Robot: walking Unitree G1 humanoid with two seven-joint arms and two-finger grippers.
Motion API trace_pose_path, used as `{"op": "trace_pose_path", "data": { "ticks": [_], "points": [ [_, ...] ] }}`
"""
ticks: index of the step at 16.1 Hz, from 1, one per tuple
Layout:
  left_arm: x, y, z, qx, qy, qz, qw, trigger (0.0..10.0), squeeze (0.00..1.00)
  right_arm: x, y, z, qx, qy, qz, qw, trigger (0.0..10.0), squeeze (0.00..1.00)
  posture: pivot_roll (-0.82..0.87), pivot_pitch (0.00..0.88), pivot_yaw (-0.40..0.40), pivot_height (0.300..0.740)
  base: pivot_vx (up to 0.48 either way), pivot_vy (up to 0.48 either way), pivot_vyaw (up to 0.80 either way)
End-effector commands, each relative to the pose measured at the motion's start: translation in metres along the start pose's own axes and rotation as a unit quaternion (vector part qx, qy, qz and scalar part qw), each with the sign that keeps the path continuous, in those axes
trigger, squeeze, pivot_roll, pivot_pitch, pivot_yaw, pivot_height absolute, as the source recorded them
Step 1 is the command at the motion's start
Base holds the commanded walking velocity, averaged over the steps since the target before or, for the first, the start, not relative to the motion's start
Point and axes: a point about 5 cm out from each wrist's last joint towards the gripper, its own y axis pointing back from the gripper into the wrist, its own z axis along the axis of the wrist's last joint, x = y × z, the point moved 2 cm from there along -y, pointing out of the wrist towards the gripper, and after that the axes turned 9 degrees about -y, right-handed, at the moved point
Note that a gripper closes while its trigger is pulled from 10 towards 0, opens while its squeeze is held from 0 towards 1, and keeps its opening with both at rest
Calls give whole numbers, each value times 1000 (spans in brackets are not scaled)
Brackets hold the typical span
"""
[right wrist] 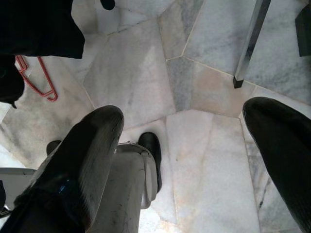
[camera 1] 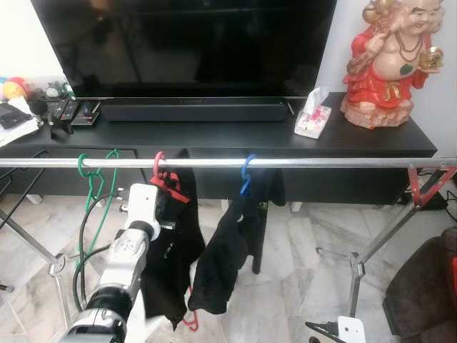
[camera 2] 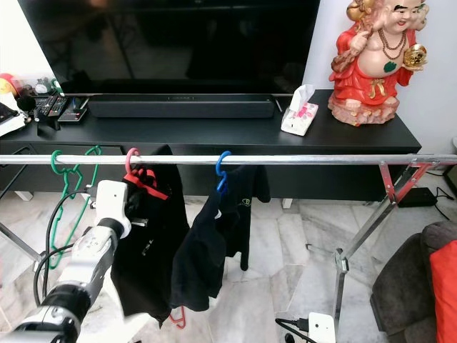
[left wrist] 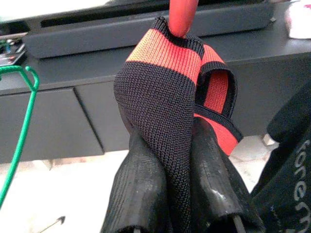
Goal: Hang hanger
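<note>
Inspection found the red hanger (camera 1: 158,166) already hooked over the rail (camera 1: 328,163), toward the rail's left end, between a green hanger (camera 1: 89,171) nearer that end and a blue hanger (camera 1: 247,175) nearer the middle. A black garment with red trim (camera 1: 173,236) hung from the red hanger; a second dark garment (camera 1: 232,250) hung from the blue one.

The left gripper (left wrist: 179,194) was raised just below the rail, and its two black fingers (left wrist: 136,194) were pressed together on a fold of the red-and-black knit fabric directly under the red hook. The right gripper (right wrist: 184,160) pointed down at the marble floor (right wrist: 194,92) with its fingers spread wide and nothing between them; that arm was judged idle.

Assessment: the hanging step appeared effectively complete, with the hook seated on the rail and the load carried by it. The step in hand was judged to be the release. The next move would call for parting the left fingers cleanly from the fabric and drawing the arm back and down without dragging the garment or lifting the hook off the rail. Snagged knit on the finger pads was the main risk noted.
</note>
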Motion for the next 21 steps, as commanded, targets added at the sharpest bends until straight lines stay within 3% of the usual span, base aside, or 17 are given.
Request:
{"op": "trace_pose_path", "data": {
  "ticks": [1,3,8,10,13,19,20,21],
  "points": [
    [2,-4,7,-7,-13,8,1000,10000,0,-2,0,-1,2,-5,-2,1000,10000,0,-110,0,31,740,0,0,0],
    [0,-4,1,8,-17,12,1000,10000,0,8,-2,3,-2,-2,2,1000,10000,0,-113,0,28,740,0,0,0],
    [-11,9,-29,60,-39,-11,997,10000,0,52,-5,2,5,8,22,1000,10000,0,-107,0,19,740,0,0,0],
    [-13,15,-36,68,-39,-13,997,10000,0,43,-6,5,2,7,18,1000,10000,0,-111,0,18,740,0,0,0],
    [-14,20,-41,70,-40,-14,997,10000,0,44,-7,9,0,9,17,1000,10000,0,-108,0,12,740,0,0,0],
    [-7,24,-36,43,-44,8,998,10000,8,65,-10,23,-16,14,28,999,10000,0,-105,0,10,740,0,0,0],
    [-5,23,-34,39,-43,13,998,10000,1000,69,-10,24,-16,14,30,999,10000,0,-106,0,11,740,0,0,0],
    [-4,22,-33,38,-43,14,998,10000,1000,72,-10,24,-16,15,32,999,10000,0,-105,0,12,740,0,0,0]
  ]
}}
